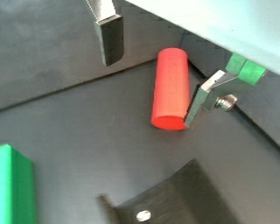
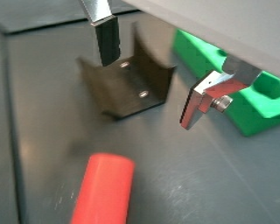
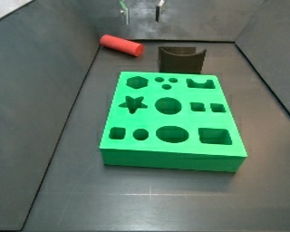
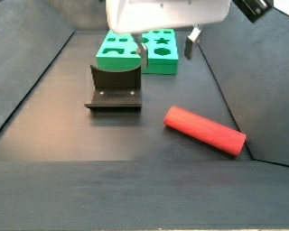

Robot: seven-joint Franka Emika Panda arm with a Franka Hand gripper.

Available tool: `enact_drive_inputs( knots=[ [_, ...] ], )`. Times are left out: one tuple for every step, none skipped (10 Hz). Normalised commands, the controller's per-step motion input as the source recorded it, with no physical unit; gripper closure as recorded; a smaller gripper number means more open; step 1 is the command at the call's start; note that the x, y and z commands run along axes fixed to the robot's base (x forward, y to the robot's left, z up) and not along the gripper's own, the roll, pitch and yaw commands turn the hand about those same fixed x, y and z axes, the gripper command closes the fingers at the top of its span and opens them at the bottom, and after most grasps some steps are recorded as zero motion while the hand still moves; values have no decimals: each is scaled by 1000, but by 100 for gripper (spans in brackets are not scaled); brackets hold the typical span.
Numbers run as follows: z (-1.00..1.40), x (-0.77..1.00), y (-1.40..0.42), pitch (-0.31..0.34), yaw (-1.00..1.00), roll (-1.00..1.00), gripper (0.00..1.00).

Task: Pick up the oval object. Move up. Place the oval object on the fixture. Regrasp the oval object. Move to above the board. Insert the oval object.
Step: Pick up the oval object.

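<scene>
Gripper with jaws spread wide and nothing held between them; in both wrist views the two flat silver fingers stand well apart, with bare dark floor showing in the gap. In a wrist view the red peg lies on the floor just beside one finger, whether touching it cannot be told; in the other wrist view it lies well clear of both fingers. The gripper hangs raised at the far edge of a side view, above the zone between peg and fixture; only its fingertips show there.

Red peg: lying on its side on the floor, near a corner of the walled work area, apart from the green board and to one side of the fixture. In a side view it rests on the floor near the fixture.

Fixture: a dark bracket with a scooped top, standing on the floor just beyond one edge of the board; two screw heads show on it in a wrist view.

Green board: flat on the floor, its star, hexagon, round, square and oval holes all unfilled.

No brand, label or writing is legible in any view.
</scene>
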Motion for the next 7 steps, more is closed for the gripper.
enact_drive_inputs(
  knots=[
    [-406, -23, 411, -10, 803, 0, 0],
    [-369, 0, 371, 0, 771, 23, 0],
    [-369, 0, 363, -13, 769, 33, 0],
    [-449, 0, 329, -6, 840, 6, 0],
    [-446, 0, 257, 0, 903, 4, 0],
    [-466, 0, 226, 0, 920, 1, 0],
    [-446, 0, 243, -13, 869, 14, 0]
  ],
)
